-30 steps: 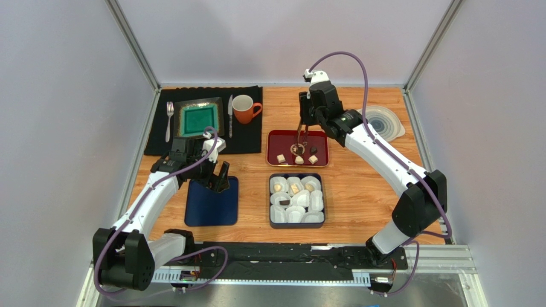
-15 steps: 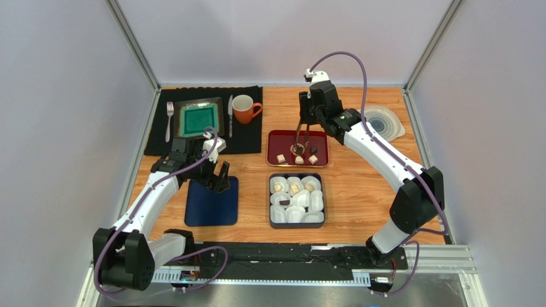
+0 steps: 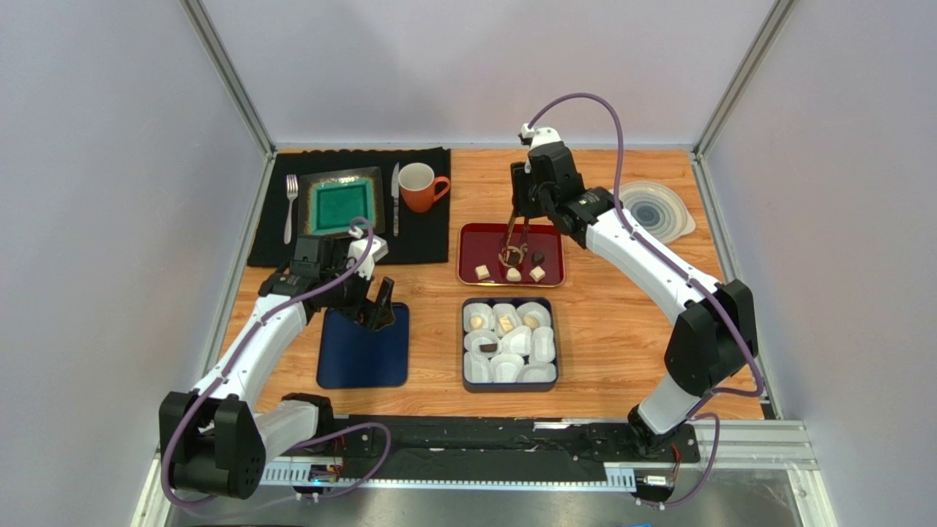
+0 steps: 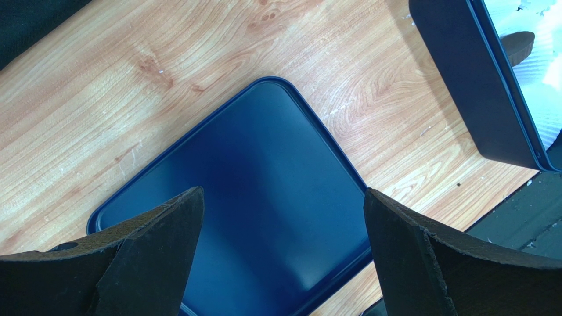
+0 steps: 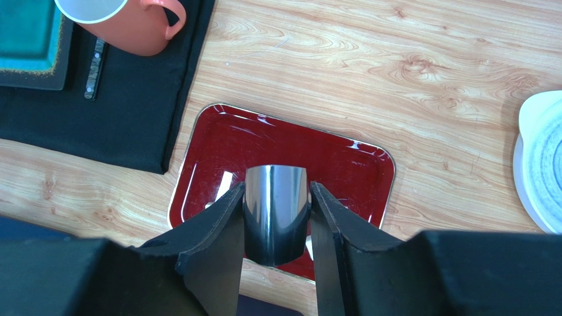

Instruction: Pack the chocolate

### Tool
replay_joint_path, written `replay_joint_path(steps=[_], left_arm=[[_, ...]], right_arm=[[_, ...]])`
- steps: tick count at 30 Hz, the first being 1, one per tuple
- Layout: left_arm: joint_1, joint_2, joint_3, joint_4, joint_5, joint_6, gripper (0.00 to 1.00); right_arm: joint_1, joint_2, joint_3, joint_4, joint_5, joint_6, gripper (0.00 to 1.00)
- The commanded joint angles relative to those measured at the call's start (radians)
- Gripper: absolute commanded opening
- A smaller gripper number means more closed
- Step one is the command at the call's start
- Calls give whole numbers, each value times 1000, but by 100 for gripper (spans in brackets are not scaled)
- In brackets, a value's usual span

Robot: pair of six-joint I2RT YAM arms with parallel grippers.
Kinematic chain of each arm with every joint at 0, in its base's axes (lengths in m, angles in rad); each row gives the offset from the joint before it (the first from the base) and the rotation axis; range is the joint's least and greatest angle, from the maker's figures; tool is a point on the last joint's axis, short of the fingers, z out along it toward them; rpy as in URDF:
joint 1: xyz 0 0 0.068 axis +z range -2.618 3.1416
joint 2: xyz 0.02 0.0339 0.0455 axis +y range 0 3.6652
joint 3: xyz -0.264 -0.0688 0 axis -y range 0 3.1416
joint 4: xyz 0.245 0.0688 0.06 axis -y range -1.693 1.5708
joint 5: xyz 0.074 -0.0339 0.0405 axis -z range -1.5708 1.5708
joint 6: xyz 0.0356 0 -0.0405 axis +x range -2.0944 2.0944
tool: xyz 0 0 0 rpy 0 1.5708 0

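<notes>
Several small cream and dark chocolate pieces (image 3: 482, 270) lie on the red tray (image 3: 473, 236). My right gripper (image 3: 519, 209) (image 5: 277, 191) is shut on shiny metal tongs (image 5: 277, 214) that hang down to the tray. The tong tips (image 3: 511, 254) stand around one dark piece. Nearer to me, the blue box (image 3: 466, 351) holds white paper cups, three with a cream piece (image 3: 506, 324) and one with a dark piece (image 3: 487, 347) (image 4: 518, 46). My left gripper (image 3: 379, 307) (image 4: 283, 197) hangs open over the blue lid (image 3: 352, 351) (image 4: 264, 197), with nothing between its fingers.
At the back left a black mat (image 3: 269, 236) carries a green plate (image 3: 342, 204), a fork (image 3: 290, 206), a knife (image 3: 395, 198) and the orange mug (image 3: 418, 187) (image 5: 132, 26). A white and blue dish (image 3: 658, 209) (image 5: 541, 164) sits at the back right.
My right wrist has come down slightly, with the tongs still over the same spot on the tray. The left arm has not moved.
</notes>
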Motion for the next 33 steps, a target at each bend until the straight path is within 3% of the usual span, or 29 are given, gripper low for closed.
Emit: replay_joint_path(steps=[1, 12, 24, 33], left_arm=[[6, -10, 35, 3, 18, 14, 99], [4, -10, 27, 8, 8, 15, 99], [6, -14, 18, 11, 7, 14, 99], [6, -18, 23, 8, 7, 14, 99]], right_arm=[[-4, 4, 0, 58, 2, -3, 41], [-4, 16, -17, 58, -12, -6, 38], [-3, 20, 23, 40, -12, -26, 18], [3, -89, 107, -23, -58, -36, 13]])
